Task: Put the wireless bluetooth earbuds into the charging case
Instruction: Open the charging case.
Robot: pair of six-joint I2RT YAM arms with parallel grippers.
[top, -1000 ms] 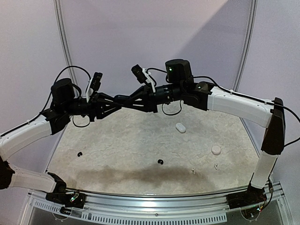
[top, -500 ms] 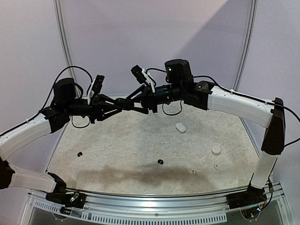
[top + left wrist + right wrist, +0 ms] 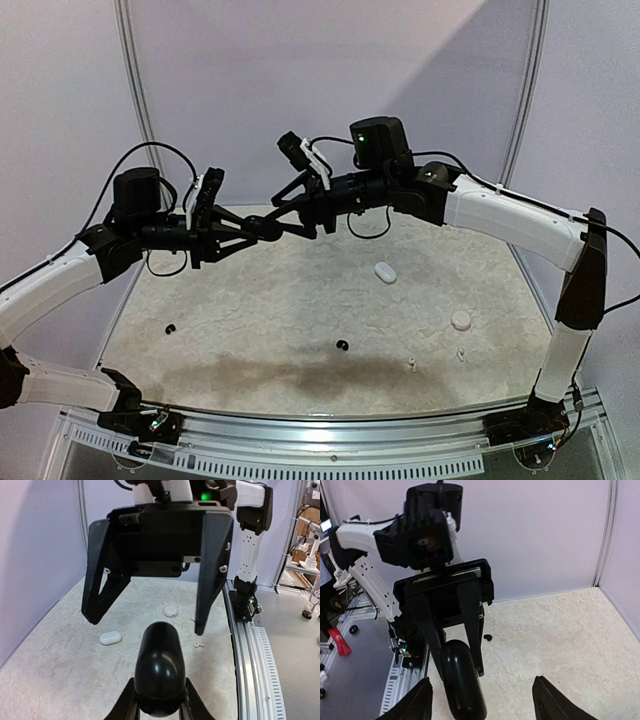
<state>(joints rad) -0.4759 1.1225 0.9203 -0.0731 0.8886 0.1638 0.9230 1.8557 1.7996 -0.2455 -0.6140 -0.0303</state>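
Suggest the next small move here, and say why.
Probably move the right tool in and close it on the black case the left tool clamps. The case hangs in mid-air, the right tool faces it open and empty, and a black earbud lies loose on the table below.

blk case point(image 3: 160, 672): glossy smooth plastic | table point(image 3: 250, 320): matt, mottled | rail point(image 3: 330, 428): ribbed metal
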